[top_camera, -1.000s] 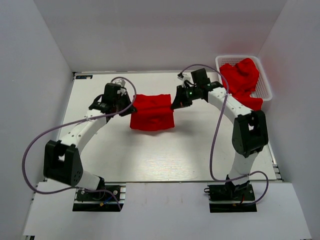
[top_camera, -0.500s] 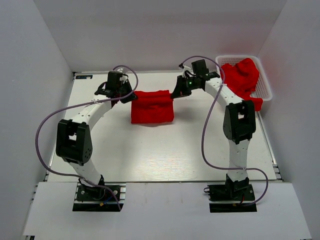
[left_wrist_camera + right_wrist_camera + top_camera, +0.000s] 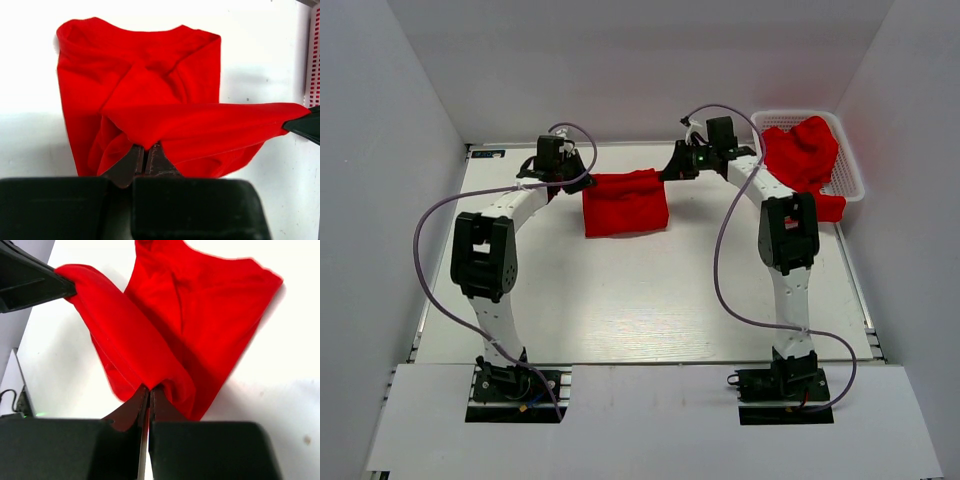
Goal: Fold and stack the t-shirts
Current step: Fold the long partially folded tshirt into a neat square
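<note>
A red t-shirt [image 3: 625, 203] hangs stretched between my two grippers at the far middle of the table, its lower part resting on the white surface. My left gripper [image 3: 577, 178] is shut on its left top corner; the left wrist view shows the jaws [image 3: 145, 149] pinching the cloth [image 3: 150, 100]. My right gripper [image 3: 667, 175] is shut on the right top corner; the right wrist view shows the jaws [image 3: 148, 389] pinching the cloth [image 3: 190, 310]. More red t-shirts [image 3: 802, 152] are heaped in the basket.
A white mesh basket [image 3: 850, 165] stands at the far right corner, with red cloth spilling over its near rim [image 3: 825, 207]. White walls close the table on three sides. Purple cables loop over both arms.
Both grippers have carried the shirt's top edge away from the arm bases toward the back wall. The arms have stretched out further, and the shirt lies farther back.
</note>
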